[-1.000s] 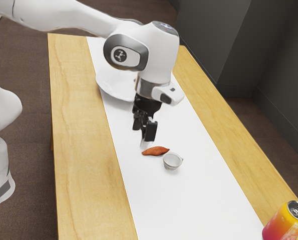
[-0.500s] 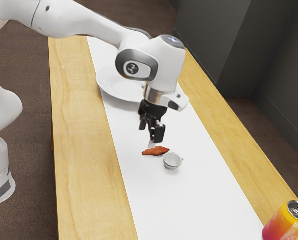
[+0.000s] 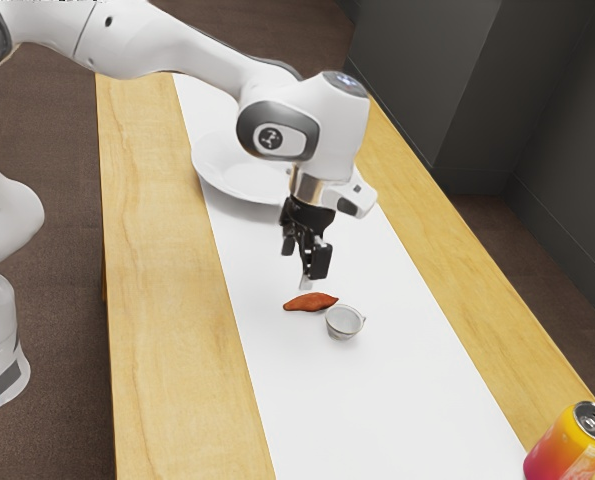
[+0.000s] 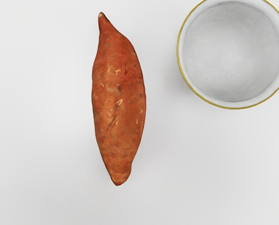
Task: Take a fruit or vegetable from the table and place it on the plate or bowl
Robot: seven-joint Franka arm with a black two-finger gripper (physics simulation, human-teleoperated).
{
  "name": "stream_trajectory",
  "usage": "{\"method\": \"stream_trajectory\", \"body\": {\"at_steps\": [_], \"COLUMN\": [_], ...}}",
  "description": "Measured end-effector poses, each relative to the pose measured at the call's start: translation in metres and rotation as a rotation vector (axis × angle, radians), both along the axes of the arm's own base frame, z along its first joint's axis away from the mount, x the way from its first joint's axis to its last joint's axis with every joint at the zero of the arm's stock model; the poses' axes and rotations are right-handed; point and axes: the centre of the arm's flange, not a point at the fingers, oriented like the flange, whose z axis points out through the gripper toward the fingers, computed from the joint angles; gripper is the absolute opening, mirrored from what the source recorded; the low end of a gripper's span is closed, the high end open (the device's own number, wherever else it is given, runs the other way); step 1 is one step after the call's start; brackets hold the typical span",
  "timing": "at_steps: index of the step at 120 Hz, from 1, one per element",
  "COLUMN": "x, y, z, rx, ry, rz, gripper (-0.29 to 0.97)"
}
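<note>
Orange-brown sweet potato (image 3: 310, 301) lying flat on the white runner (image 3: 377, 400), just beside the small bowl (image 3: 345, 321) but not touching it, on the bowl's side toward the exterior view's left. The black gripper (image 3: 303, 266) hangs above the sweet potato, up and away from the bowl, with its two fingers apart and nothing between them.

Compared with one second ago, the hand has shifted toward the exterior view's right and turned, so that it now stands more nearly over the sweet potato. Since half a second ago it has barely moved. Sweet potato and bowl lie where they lay.

The white plate (image 3: 217, 170), well apart from the bowl and farther up the runner, is partly covered by the arm's hand. The orange-and-yellow can (image 3: 570, 445), well apart from the bowl on the wooden table (image 3: 157, 300), is cut off by the picture's edge.

The wrist view looks straight down on the sweet potato (image 4: 118, 98), showing its tapered ends and pale flecks in the skin, and on the bowl (image 4: 234, 51), cropped at the edge, with a thin gold line around its rim. The exterior view supplies the plate, the can and the gripper's height above the runner.
</note>
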Motion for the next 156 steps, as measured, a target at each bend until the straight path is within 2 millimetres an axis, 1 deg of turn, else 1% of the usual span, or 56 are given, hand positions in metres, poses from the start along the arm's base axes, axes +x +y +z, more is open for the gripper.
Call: {"method": "stream_trajectory", "body": {"at_steps": [19,30,40,52,69,87,106,117,121,135,148,156], "x": [0.004,0.005,0.006,0.004,0.005,0.006,0.005,0.007,0.007,0.004,0.003,0.004], "y": [-0.005,-0.005,0.002,0.005,0.007,0.018,0.024,0.033,0.030,0.012,0.007,0.000], "z": [-0.011,-0.017,-0.023,-0.031,-0.034,-0.038,-0.043,-0.044,-0.044,-0.046,-0.048,-0.054], "rx": [0.013,0.015,0.012,0.011,0.008,0.004,0.002,-0.002,-0.002,-0.003,-0.003,0.003], "ry": [0.010,0.011,0.014,0.018,0.008,0.009,0.015,0.016,0.016,0.013,0.007,0.007], "rz": [-0.059,-0.088,-0.100,-0.124,-0.152,-0.158,-0.170,-0.165,-0.175,-0.225,-0.247,-0.262], "gripper": [0.68,0.68,0.68,0.68,0.68,0.68,0.68,0.68,0.68,0.68,0.68,0.68]}}
